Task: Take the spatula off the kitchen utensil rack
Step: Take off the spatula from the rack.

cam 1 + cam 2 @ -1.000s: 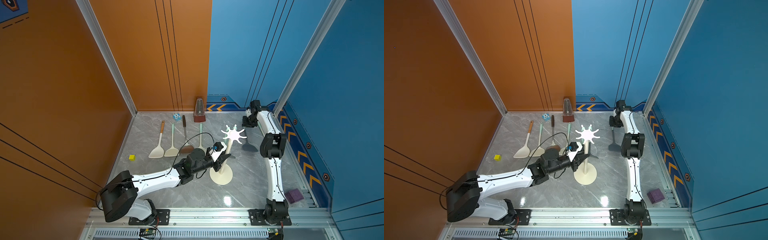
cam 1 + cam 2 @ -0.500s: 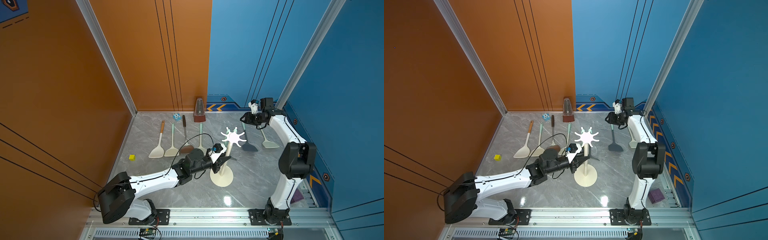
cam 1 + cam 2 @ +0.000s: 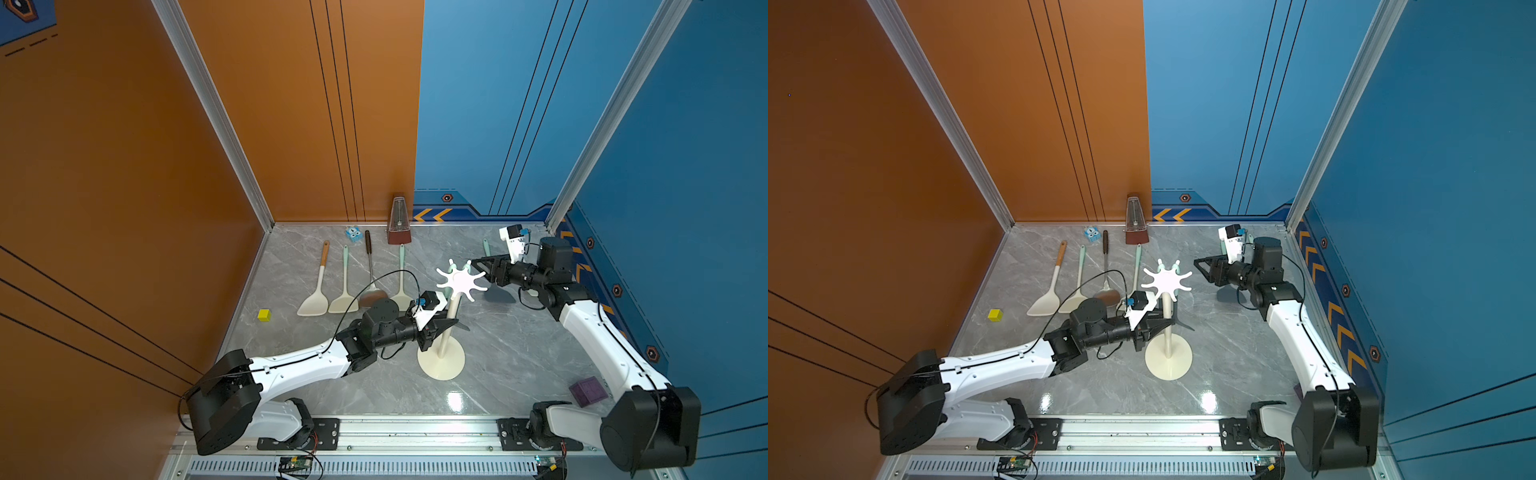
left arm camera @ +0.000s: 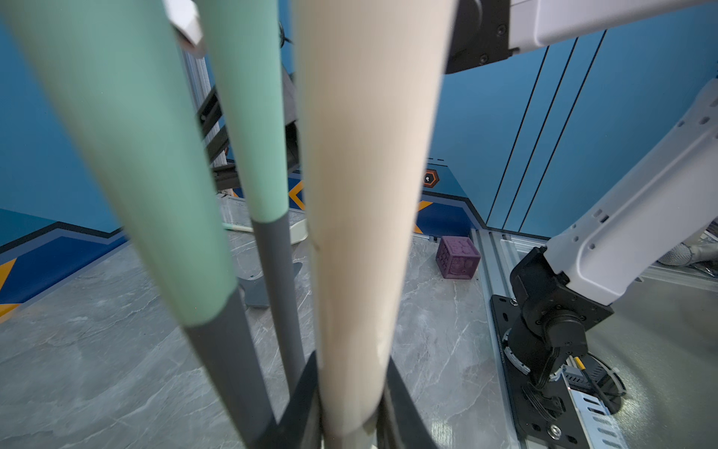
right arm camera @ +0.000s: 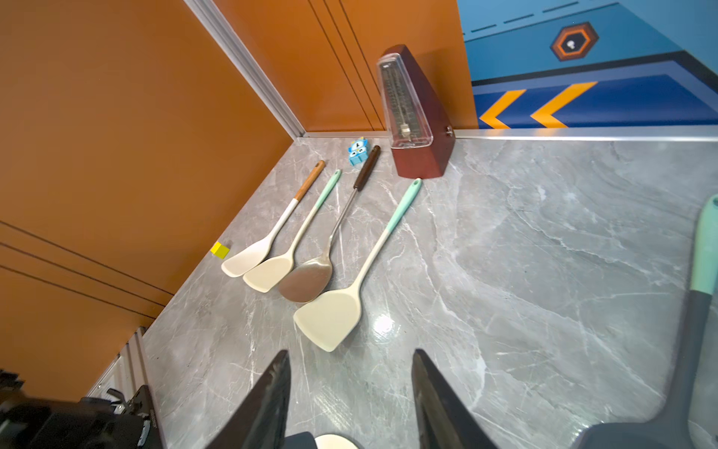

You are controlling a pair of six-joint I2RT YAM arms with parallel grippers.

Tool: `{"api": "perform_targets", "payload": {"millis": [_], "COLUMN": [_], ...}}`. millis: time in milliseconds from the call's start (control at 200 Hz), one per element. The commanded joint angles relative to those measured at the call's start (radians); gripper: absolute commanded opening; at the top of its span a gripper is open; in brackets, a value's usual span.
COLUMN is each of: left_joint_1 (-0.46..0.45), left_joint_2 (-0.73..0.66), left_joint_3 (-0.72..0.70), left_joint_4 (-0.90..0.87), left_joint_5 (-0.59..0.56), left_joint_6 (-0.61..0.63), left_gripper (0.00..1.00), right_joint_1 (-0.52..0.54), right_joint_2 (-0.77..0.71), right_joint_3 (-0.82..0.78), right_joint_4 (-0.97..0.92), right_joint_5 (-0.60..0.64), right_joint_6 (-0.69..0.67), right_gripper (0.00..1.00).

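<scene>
Left end effector (image 3: 449, 324) clamped on the kitchen utensil rack (image 3: 441, 365) pole, two mint-handled spatulas (image 4: 128, 155) hanging off its crown (image 3: 461, 282), right end effector (image 5: 350, 352) just swung back from the far corner, jaws apart and empty, grey spatula (image 3: 498, 295) flat on the counter (image 3: 498, 374), so I read that one off, next pick due.

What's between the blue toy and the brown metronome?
The metal spatula's dark handle lies between the blue toy and the metronome, clearest in the right wrist view.
</scene>
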Motion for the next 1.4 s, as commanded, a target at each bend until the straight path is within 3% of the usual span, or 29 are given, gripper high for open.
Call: {"api": "perform_targets", "payload": {"millis": [0,275,1086,1391], "left_joint_1": [0.007,0.007,0.000,-0.003], "left_joint_2": [0.010,0.022,0.104,0.114], "left_joint_3": [-0.061,-0.061,-0.015,0.000], "left_joint_4": [-0.162,-0.165,-0.163,-0.176], "left_joint_5": [0.060,0.065,0.064,0.055], "left_joint_6": [-0.030,-0.035,-0.059,-0.055], "left_gripper": [0.17,0.18,0.18,0.17], "right_joint_1": [0.028,0.068,0.082,0.183], "right_joint_2": [-0.106,-0.242,-0.395,-0.366], "right_joint_3": [-0.043,-0.079,-0.104,-0.102], "right_joint_4": [0.055,-0.008,-0.177,-0.155], "right_joint_5": [-0.074,-0.096,-0.165,-0.028], "right_joint_6": [0.017,-0.030,-0.086,-0.129], "right_gripper": [0.53,0.55,0.52,0.51]}}
